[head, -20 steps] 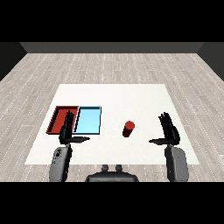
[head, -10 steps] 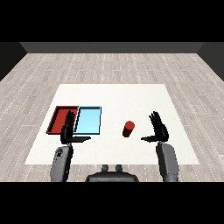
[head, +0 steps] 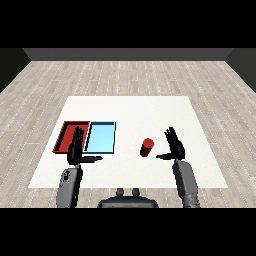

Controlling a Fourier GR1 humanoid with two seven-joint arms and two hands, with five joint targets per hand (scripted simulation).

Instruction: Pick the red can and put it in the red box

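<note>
The red can (head: 146,147) stands upright on the white table (head: 130,112), right of the two trays. My right hand (head: 174,146) is open just to the can's right, fingers straight and thumb pointing at the can, a small gap between them. The red tray (head: 68,131) lies at the left with the light blue tray (head: 102,136) beside it. My left hand (head: 77,149) is open with straight fingers, hovering over the near edge where the two trays meet, and it hides part of the red tray.
White table surface stretches behind the can and trays and to the right of my right hand. Grey wood floor surrounds the table.
My right hand has moved left toward the red can, from well to its right to just beside it. The left hand and the can have stayed put.
</note>
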